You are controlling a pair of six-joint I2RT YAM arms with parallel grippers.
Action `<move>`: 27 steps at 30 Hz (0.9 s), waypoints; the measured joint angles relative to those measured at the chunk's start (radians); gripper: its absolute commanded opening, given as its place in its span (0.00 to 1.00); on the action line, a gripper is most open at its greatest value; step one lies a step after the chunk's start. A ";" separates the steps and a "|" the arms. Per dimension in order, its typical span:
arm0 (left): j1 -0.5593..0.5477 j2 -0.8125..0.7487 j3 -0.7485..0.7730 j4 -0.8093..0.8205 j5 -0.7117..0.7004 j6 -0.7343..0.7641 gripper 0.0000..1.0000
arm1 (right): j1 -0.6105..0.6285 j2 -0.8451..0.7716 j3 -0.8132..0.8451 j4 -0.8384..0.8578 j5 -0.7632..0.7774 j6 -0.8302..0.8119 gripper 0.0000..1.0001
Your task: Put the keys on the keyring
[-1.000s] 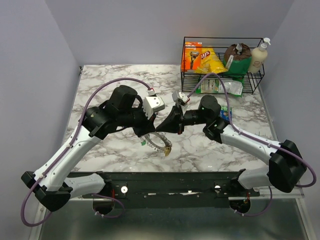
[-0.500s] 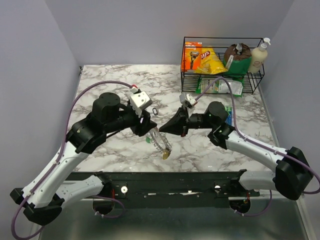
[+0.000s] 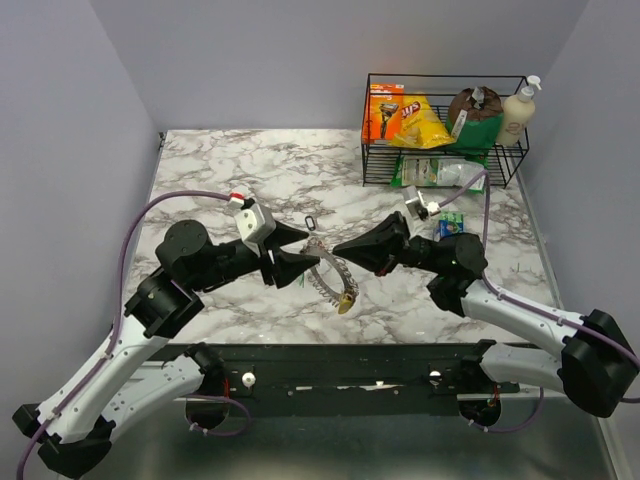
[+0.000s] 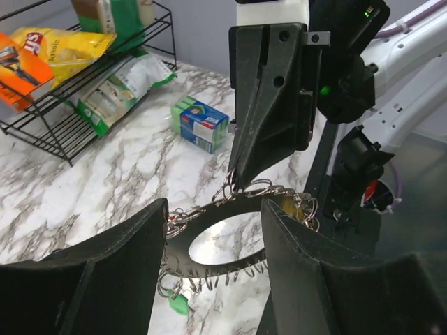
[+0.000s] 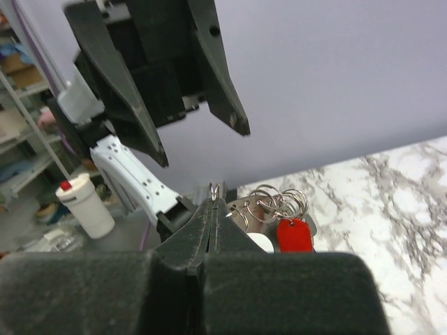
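The keyring (image 3: pixel 330 280) is a silvery coiled ring with a yellow-gold piece (image 3: pixel 345 305), and it hangs tilted over the marble between my two grippers. My right gripper (image 3: pixel 336 247) is shut on a small wire loop at the keyring's upper edge (image 5: pixel 215 192). A red key (image 5: pixel 294 235) hangs among its small rings. My left gripper (image 3: pixel 310 247) is open, with its fingers either side of the keyring (image 4: pixel 209 269) and not touching it. A green key (image 4: pixel 179 304) dangles at the ring's lower left. No blue key shows.
A small dark oval clip (image 3: pixel 308 222) lies on the marble just behind the grippers. A blue-green box (image 3: pixel 452 225) lies to the right. A black wire basket (image 3: pixel 445 77) with snack bags and a lotion bottle (image 3: pixel 517 112) stands at the back right.
My left arm has risen, and its fingers now stand open around the ring. My right gripper and the keyring have shifted slightly right.
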 measured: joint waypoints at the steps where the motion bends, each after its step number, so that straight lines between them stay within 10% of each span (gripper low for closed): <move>1: 0.000 -0.002 -0.013 0.023 0.023 -0.006 0.62 | 0.000 -0.003 -0.009 0.037 0.008 0.021 0.01; 16: 0.000 0.055 -0.071 0.243 0.299 -0.069 0.46 | 0.000 0.123 -0.031 0.242 0.014 0.298 0.01; 27: 0.000 -0.016 -0.057 0.184 0.245 -0.032 0.41 | 0.000 0.124 -0.028 0.253 -0.027 0.311 0.01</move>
